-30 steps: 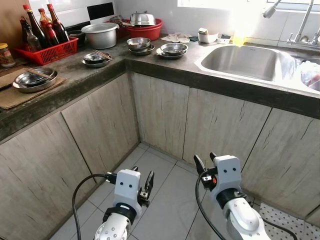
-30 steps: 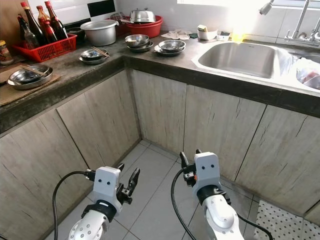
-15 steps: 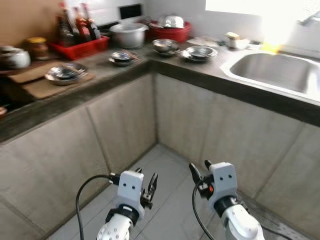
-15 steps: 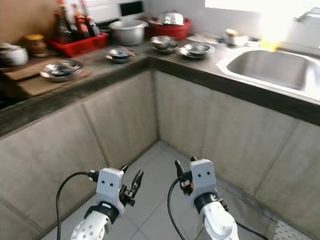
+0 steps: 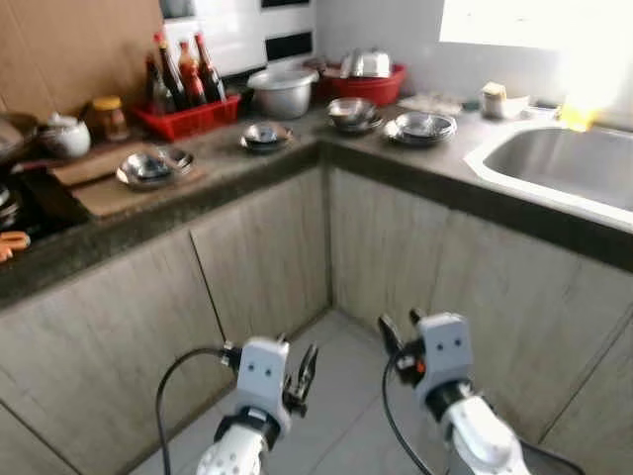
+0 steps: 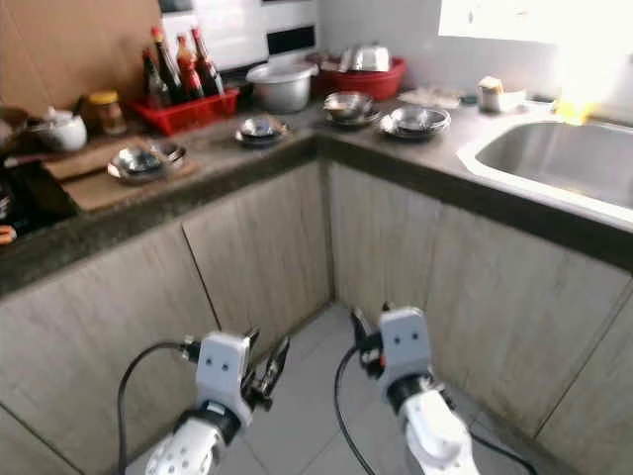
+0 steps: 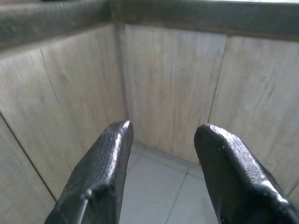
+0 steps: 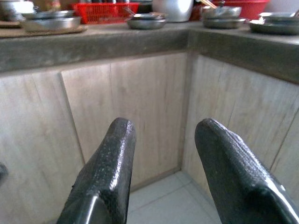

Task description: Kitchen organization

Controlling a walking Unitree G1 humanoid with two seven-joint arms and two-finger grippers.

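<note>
Steel bowls point(image 5: 150, 168) sat along the grey L-shaped counter point(image 5: 247, 168), well apart from you | left gripper point(image 5: 297, 371) and right gripper point(image 5: 401, 332) hung low before the cabinets, fingers apart, empty | advice: close in squarely, raise arms above counter edge before reaching.

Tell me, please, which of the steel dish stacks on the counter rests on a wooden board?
The leftmost stack of steel dishes, near the stove. It sits on the wooden board; the other three stacks rest directly on the dark counter.
</note>
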